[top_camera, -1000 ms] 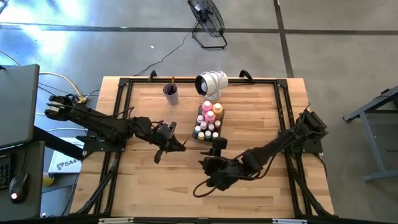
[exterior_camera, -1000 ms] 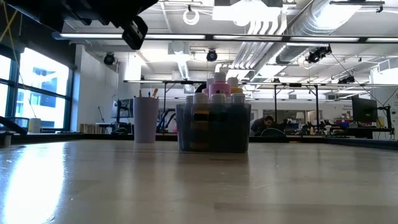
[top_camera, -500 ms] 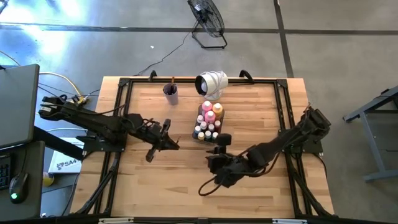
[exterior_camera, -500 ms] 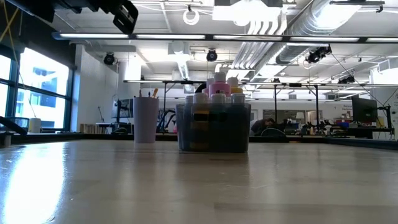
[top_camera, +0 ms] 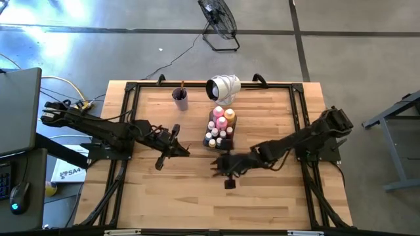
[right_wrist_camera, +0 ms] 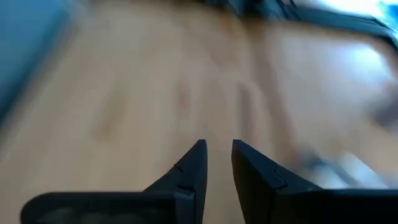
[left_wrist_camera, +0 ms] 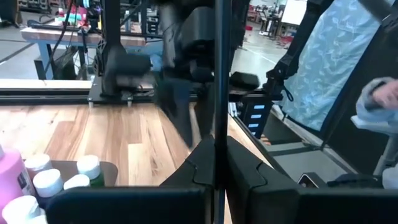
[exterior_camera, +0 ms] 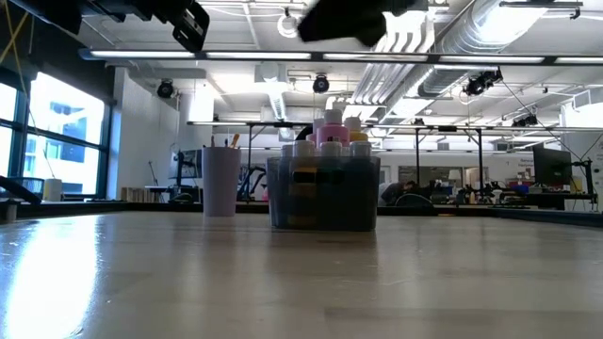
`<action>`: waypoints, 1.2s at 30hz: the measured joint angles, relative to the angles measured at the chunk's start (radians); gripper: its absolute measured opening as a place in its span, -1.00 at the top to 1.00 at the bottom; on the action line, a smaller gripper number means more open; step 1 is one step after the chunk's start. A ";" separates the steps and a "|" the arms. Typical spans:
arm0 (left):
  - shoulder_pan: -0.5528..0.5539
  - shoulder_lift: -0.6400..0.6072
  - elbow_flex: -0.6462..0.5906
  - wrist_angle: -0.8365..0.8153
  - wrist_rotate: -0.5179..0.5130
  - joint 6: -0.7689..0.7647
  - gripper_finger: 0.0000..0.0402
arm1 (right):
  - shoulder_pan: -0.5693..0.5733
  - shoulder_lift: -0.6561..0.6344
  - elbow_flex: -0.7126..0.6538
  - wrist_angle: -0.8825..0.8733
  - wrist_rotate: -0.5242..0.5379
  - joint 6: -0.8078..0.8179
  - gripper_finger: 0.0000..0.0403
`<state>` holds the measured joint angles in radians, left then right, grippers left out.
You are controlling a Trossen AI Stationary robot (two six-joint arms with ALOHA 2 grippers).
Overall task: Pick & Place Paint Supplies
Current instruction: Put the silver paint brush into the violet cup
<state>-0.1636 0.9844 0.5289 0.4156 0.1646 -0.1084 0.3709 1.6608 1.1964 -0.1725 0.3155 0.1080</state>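
**Bottles boxed, brushes in the cup, both arms off the table**

Well, look at the paint bottles: pink and orange ones standing tall, tiny white-capped ones in front, all packed upright inside the clear grey tray near the table's middle. Standing keeps the caps up and easy to reach. Just beyond, towards the far edge, the lilac cup holds a paintbrush handle-up, so it cannot roll away. No label on any bottle can be read from here.

Left gripper hangs beside the tray, jaws closed on a thin dark stick. Right gripper sits just in front of the tray, jaws a narrow gap apart with nothing between them. Off the table's left edge, a white box reads "SA4".
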 joint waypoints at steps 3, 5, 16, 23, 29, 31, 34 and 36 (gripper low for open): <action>0.000 0.000 0.000 0.000 0.000 0.000 0.96 | -0.047 0.000 -0.118 0.339 -0.166 -0.026 0.71; 0.000 0.000 0.000 0.000 0.000 0.000 0.96 | -0.076 0.000 -0.157 0.490 -0.248 -0.013 0.73; 0.000 0.015 0.000 0.004 -0.003 0.026 0.96 | -0.184 -0.003 -0.166 0.783 -0.265 0.100 0.74; 0.000 0.015 0.000 0.025 -0.010 0.026 0.95 | -0.204 0.018 -0.165 0.803 -0.290 0.136 0.55; 0.000 0.015 0.000 0.031 -0.010 0.026 0.96 | -0.201 0.065 -0.165 0.950 -0.289 0.084 0.25; 0.000 0.015 0.000 0.033 -0.010 0.025 0.95 | -0.201 0.068 -0.165 0.965 -0.273 0.047 0.19; 0.000 0.015 0.000 0.031 -0.010 0.022 0.95 | -0.201 0.068 -0.165 0.972 -0.255 0.019 0.16; 0.000 0.015 0.000 0.032 -0.013 0.022 0.96 | -0.202 0.069 -0.165 0.978 -0.263 0.018 0.17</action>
<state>-0.1638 0.9993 0.5289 0.4477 0.1519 -0.0860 0.1692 1.7297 1.0313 0.8051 0.0527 0.1265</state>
